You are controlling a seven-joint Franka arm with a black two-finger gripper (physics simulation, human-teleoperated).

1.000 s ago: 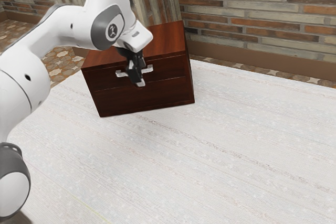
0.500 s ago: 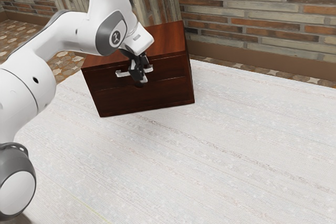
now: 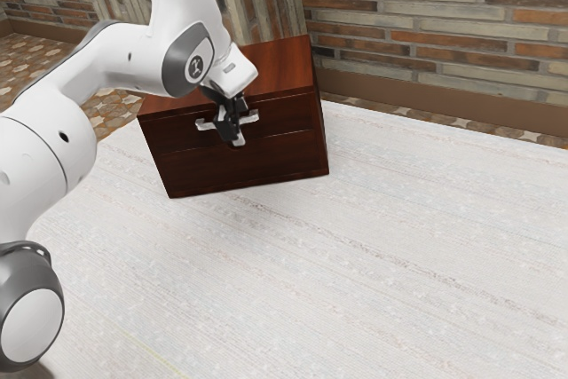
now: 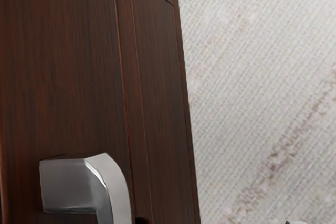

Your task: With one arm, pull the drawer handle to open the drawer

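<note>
A dark red-brown wooden cabinet [image 3: 271,67] stands at the far side of the table. Its upper drawer [image 3: 286,115] sits flush with the front and carries a silver bar handle [image 3: 205,125]. My black gripper [image 3: 235,133] reaches down in front of the drawer, and its fingers are open at the handle. In the wrist view the drawer front [image 4: 68,66] is very close, with one silver end of the handle [image 4: 86,187] just below the hand.
The pale woven table top [image 3: 373,255] stretches wide toward the exterior view's right and front. A brick wall [image 3: 444,15] runs behind the cabinet. My white arm [image 3: 106,59] comes in from the exterior view's left.
My hand has edged closer to the drawer front and the fingers are still open at the handle. The drawer has not visibly moved.
</note>
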